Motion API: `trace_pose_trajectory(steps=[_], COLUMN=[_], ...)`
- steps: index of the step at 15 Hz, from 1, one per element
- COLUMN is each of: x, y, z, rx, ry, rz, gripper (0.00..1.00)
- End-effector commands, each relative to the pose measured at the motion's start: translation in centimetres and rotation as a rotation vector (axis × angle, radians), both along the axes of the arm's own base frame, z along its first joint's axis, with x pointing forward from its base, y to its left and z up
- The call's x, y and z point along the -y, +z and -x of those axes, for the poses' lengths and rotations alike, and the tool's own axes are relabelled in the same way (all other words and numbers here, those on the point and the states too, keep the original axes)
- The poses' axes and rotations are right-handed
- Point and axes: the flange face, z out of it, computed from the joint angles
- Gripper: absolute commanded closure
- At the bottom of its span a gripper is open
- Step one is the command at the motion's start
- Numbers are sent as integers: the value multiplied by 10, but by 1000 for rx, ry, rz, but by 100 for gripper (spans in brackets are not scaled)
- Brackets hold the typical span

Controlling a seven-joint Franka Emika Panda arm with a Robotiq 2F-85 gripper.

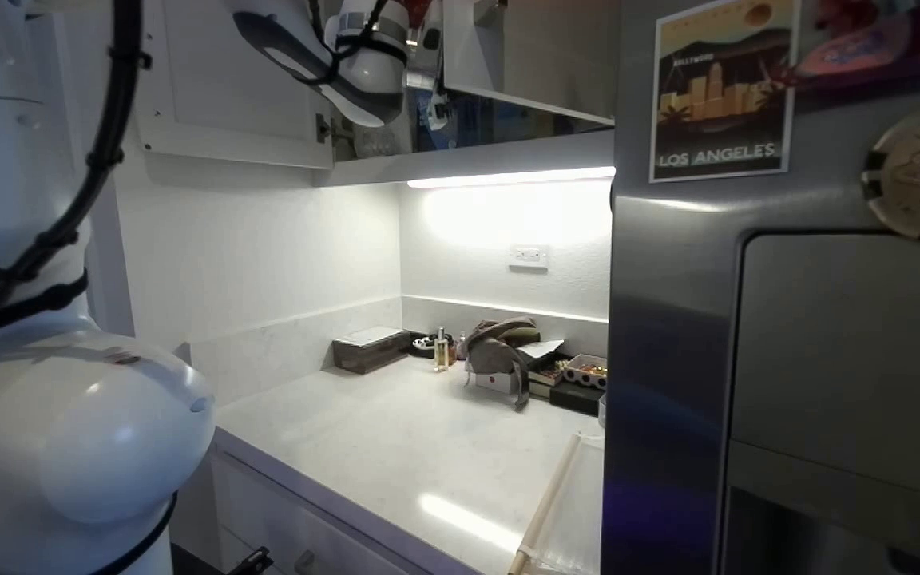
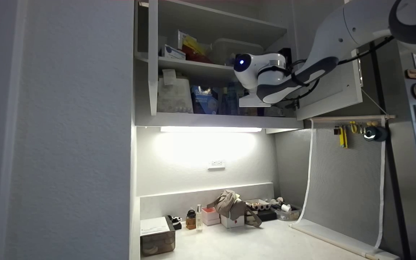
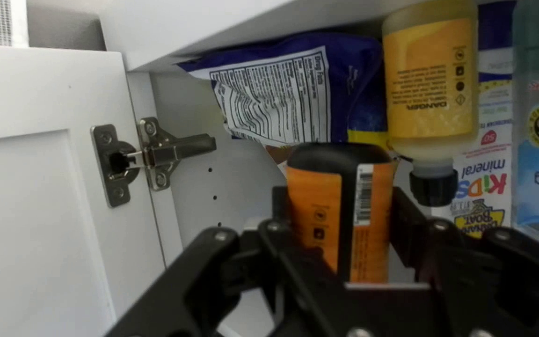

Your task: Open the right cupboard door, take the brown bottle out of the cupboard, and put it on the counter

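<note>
"Since the right cupboard door stands open, where's the brown bottle?"
"At the front of the cupboard."
"Why pinch its sides?"
"The gripper holds it, parted just bottle-wide, probably to steady it for the counter below."

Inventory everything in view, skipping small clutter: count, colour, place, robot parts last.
counter: one, white, below cupboard
cupboard: one, white, above counter
right cupboard door: one, white, swung open
left cupboard door: one, white, swung open
brown bottle: one, dark, orange label, in gripper
Danger-labelled bottle: one, yellow, in cupboard
Drug Facts pouch: one, blue, in cupboard
Banana Boat Kids package: one, mostly white, in cupboard
light strip: one, white, cupboard underside
outlet: one, white, back wall
translucent box: one, brown, on counter
refrigerator: one, silver, beside counter
mesh panel: one, grey, beside refrigerator
robot arm: one, white, before cupboard
gripper: one, black, shut on brown bottle
</note>
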Motion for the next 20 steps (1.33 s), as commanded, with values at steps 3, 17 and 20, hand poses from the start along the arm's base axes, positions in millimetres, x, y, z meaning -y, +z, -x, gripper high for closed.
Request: trace_pose_trajectory(steps=[3, 17, 20], x=[-32, -115, -126], y=[12, -21, -39], z=[43, 152, 164], rx=[21, -66, -106], ry=[70, 235, 252], rz=[-2, -82, -86], gripper=[73, 73, 73])
